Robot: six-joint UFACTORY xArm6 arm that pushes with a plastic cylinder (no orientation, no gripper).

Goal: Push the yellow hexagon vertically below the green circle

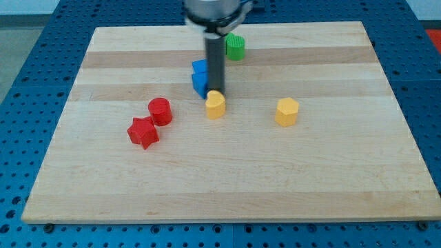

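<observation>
While the yellow hexagon (287, 111) sits on the view's right half of the worktop (227, 186), it is well apart from every other block and nothing touches it. It lies lower in the view than the green circle (236, 47) and off to that block's right, so the two are not lined up one above the other.

The green circle stands near the view's top edge of the worktop, in full view just right of the arm's dark rod.

My tip (216, 92) comes down from the view's top centre and ends at the upper edge of a second yellow block (216, 104). Tip and block look to be touching or just short of it; I cannot tell which. That yellow block's shape is not clear from this angle; it looks rounded on top. It lies well to the left of the yellow hexagon, at about the same height in the view.

Two blue blocks (200, 78) sit just left of the rod, stacked one behind the other in the view, directly above and left of the second yellow block. Their shapes cannot be made out, as the rod covers their right sides.

Further to the view's left, a red cylinder (160, 111) and a red star (143, 132) sit close together, the star lower and left, the two touching or nearly so.

There is no pincer on this arm; it ends in the plain rod, so no open or closed state applies.
</observation>
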